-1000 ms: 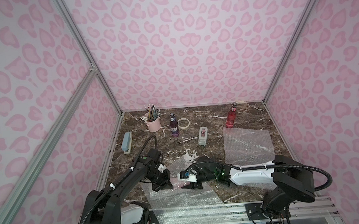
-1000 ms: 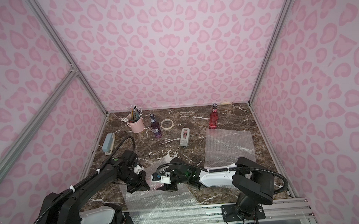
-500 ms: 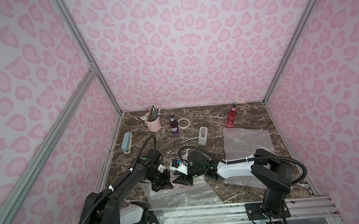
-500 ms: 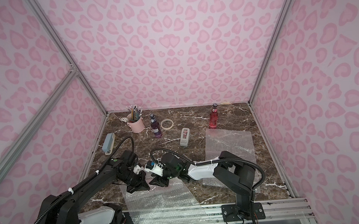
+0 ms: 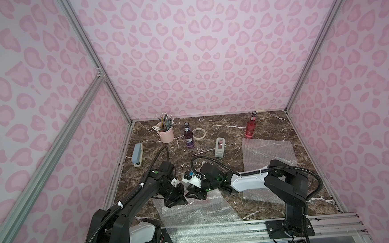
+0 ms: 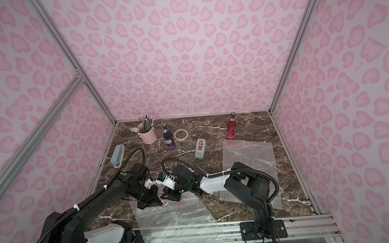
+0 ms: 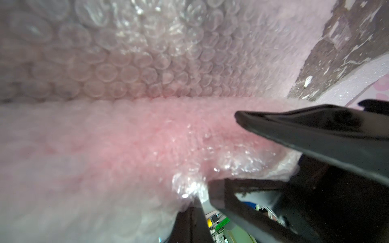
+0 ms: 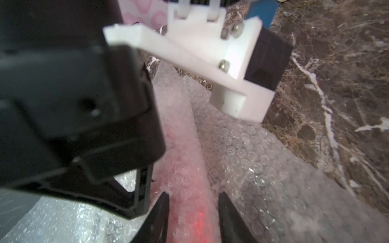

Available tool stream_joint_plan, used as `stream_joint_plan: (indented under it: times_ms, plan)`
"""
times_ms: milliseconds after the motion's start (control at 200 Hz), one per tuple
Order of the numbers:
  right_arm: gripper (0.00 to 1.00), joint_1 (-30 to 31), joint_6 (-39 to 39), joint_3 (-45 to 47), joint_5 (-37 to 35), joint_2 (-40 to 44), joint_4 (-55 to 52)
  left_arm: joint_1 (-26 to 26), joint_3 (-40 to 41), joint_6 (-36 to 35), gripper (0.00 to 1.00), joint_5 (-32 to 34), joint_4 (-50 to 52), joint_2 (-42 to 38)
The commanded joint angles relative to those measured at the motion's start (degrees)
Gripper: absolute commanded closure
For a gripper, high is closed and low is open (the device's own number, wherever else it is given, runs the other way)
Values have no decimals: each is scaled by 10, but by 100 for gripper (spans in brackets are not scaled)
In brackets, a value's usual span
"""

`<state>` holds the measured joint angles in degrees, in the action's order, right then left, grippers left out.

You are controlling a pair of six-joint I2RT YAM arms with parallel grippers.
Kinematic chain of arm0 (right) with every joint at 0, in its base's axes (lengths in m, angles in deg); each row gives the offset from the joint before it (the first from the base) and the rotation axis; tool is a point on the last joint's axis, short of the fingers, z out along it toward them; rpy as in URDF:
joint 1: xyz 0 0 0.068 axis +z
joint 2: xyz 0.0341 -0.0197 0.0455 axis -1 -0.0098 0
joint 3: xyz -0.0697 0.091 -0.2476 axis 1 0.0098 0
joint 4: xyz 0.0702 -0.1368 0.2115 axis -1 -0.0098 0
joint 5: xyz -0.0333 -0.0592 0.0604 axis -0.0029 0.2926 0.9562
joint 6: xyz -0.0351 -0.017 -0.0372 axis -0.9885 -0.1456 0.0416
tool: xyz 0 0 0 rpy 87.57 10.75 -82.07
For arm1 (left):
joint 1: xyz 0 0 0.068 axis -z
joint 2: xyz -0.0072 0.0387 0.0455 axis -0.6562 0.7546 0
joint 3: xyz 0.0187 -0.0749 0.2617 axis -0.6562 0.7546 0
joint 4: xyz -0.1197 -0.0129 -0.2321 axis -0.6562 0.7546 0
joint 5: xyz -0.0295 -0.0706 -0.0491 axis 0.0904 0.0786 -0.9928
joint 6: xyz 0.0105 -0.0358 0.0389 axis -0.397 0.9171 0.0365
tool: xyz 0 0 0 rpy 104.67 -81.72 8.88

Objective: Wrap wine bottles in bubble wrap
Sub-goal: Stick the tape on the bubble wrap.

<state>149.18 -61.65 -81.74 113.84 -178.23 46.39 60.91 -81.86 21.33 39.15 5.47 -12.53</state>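
Left gripper (image 7: pixel 202 193) is pinched tight on a crumpled fold of the near bubble wrap sheet (image 5: pixel 195 219), at the near left of the marble table (image 5: pixel 230 124). My right gripper (image 8: pixel 192 202) has its jaws apart on either side of the wrapped bottle (image 8: pixel 185 164), close against the wrap, and I cannot tell whether they press on it. The wrapped bottle lies on its side beneath the two grippers, rolled into the sheet's far end, its pink-red showing through the bubbles. I judge it awkward to handle: hard, breakable glass inside, fairly heavy for its size, under a skin that is soft, slick and springy and likely to unroll if let go. I would hold it across the body rather than the neck, squeezing only enough to dent the bubbles. The sheet's loose end trails over the table's near edge onto the metal rail, so pulling nearer risks a snag, while rolling away looks open. To the right a spare bubble wrap sheet (image 5: pixel 267 150) lies flat, partly under my right arm. Beyond are a tape dispenser (image 5: pixel 219 147) and a stapler (image 5: pixel 137 155) by the left wall. Farthest off stand the cup of pencils (image 5: pixel 165 134), the purple bottle (image 5: pixel 189 138), the ring of tape (image 5: pixel 199 133) and the far pink-red bottle (image 5: pixel 250 129), all well apart from my work.
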Motion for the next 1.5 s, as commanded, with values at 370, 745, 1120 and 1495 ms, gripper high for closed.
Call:
stream_joint_plan:
  times_ms: [370, 745, 1120, 1495]
  plan:
    - [39, -10, 74, 9, 23, 48, 13, 3, 2, 1, 98, 51, -3, 6]
    - [41, 0, 96, -16, 18, -18, 12, 4, 2, 3, 98, 53, -2, 0]
    - [59, -16, 108, 1, -3, -40, -29, 14, 6, 17, 93, 68, 7, -6]
    - [62, -9, 96, 4, 14, -42, -26, 17, 4, 28, 86, 78, 37, -30]
